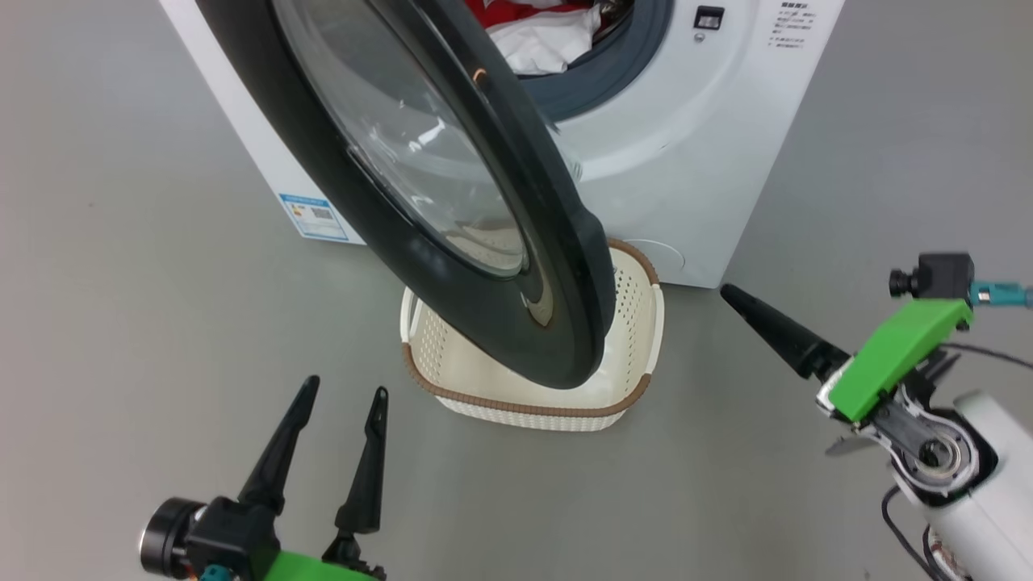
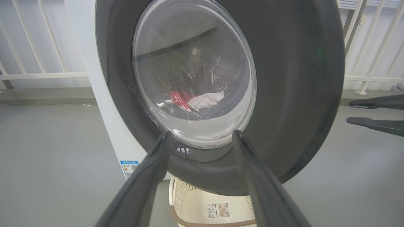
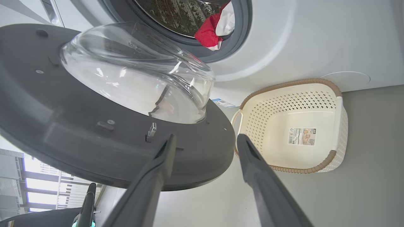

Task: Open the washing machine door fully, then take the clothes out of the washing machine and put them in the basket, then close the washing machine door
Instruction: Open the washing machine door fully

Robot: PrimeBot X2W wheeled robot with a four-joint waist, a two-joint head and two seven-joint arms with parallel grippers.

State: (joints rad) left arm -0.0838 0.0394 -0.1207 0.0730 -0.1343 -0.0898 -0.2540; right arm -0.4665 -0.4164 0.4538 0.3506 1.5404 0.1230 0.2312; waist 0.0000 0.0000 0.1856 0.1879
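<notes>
— While the washing machine door (image 1: 452, 202) stands swung out from the washing machine (image 1: 686, 161), does the first step count as done?

— Not quite, I judge. It hangs roughly edge-on to the front, with its lower rim over much of the basket (image 1: 524, 409). It looks to have more swing to the left.

— And the clothes (image 1: 541, 32)?

— Red and white, heaped at the mouth of the drum (image 3: 176, 15) on the far side. The basket sits empty just in front of the machine, so unloading and closing are both left to do.

— The hands?

— The left gripper (image 1: 345, 387) is near, fingers spread, grasping nothing, and faces the door's outer side. The right gripper (image 3: 205, 138) is released too, with nothing between its fingers, over on the right by the door's free edge.

— Room to move?

— Bare floor (image 1: 161, 282) on the left and right. The rim overhanging the basket is the edge to mind. The right side of the drum opening and of the basket lies open.
</notes>
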